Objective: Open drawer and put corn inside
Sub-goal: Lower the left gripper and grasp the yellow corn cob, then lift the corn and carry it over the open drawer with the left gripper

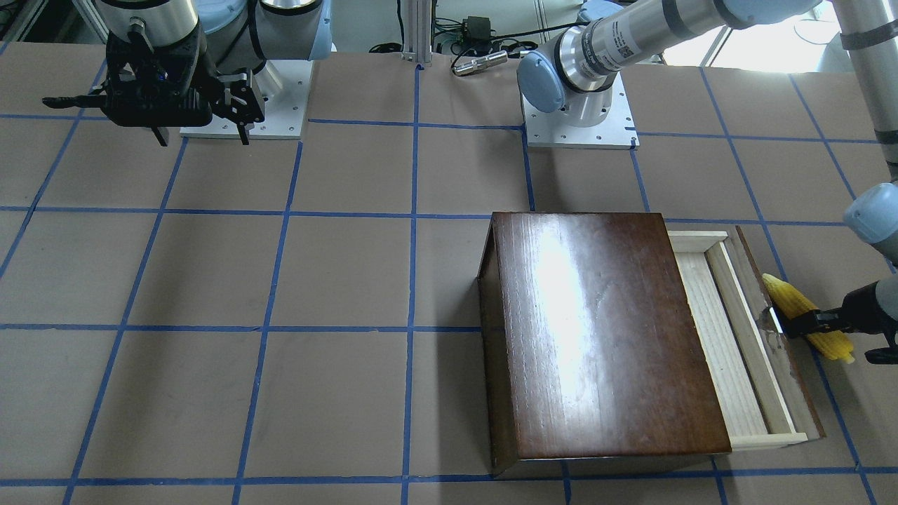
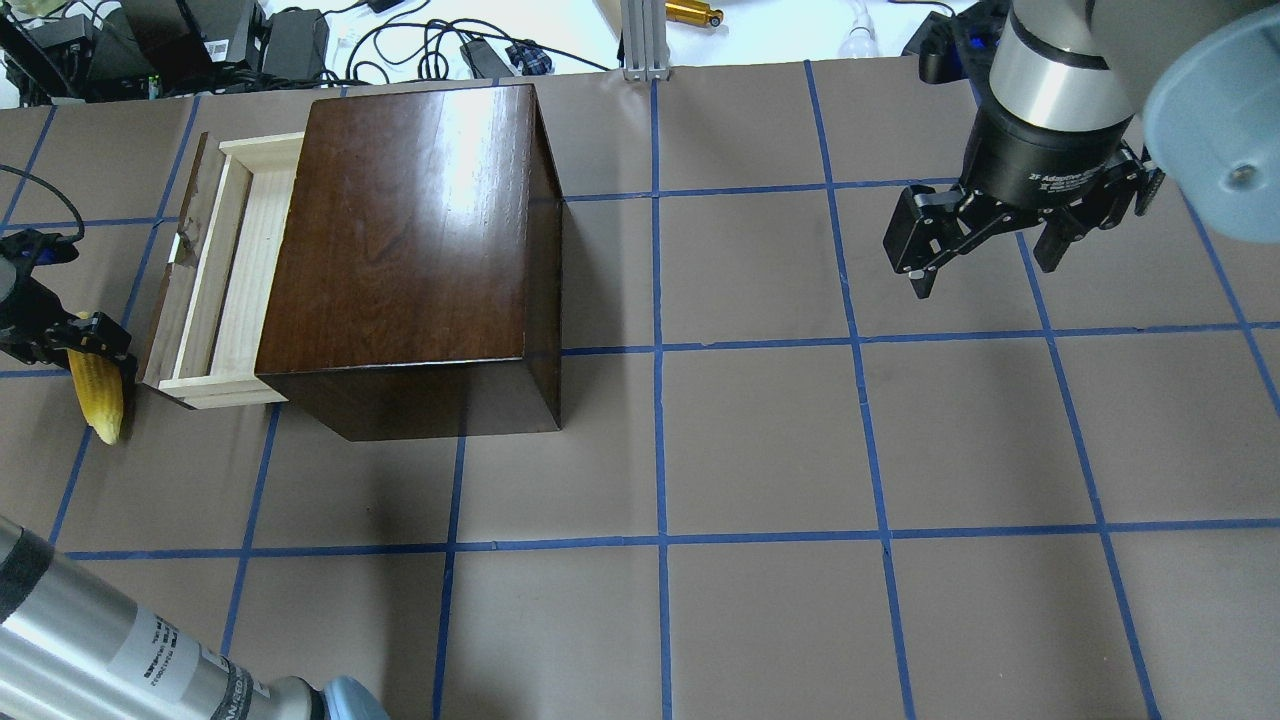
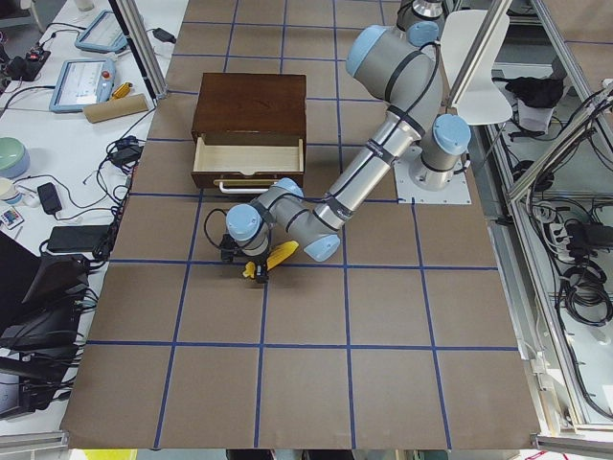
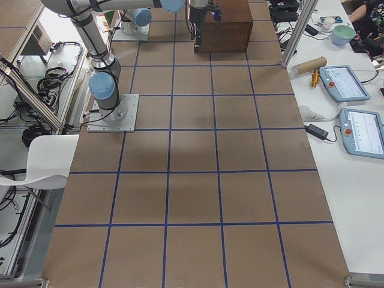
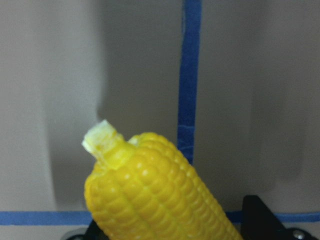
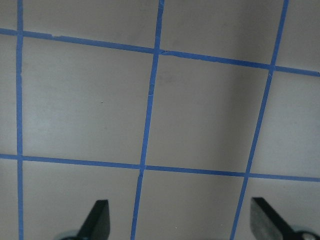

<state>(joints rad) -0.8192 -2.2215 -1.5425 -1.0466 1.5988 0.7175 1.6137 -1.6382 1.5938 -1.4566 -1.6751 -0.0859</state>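
Left gripper (image 2: 72,338) is closing on the corn (image 2: 98,397), its black fingers still open around the cob's thicker half. The corn sits outside the drawer (image 2: 236,262), just beside the dark front panel, and its long axis runs roughly along that panel, a little skewed. Its tapered tip points back toward the robot's side of the table, and the blunt end faces the operators' side. From above, the gripper hides that blunt end. The front-facing camera shows it, and the left wrist camera shows it close up with a pale stub over a blue tape line. I cannot tell whether the cob is clear of the table. The drawer is pulled partway out of the box (image 2: 410,220), showing its pale wooden floor. Right gripper (image 2: 985,270) hangs well apart over the table with its fingers (image 6: 98,218) spread and nothing between them.
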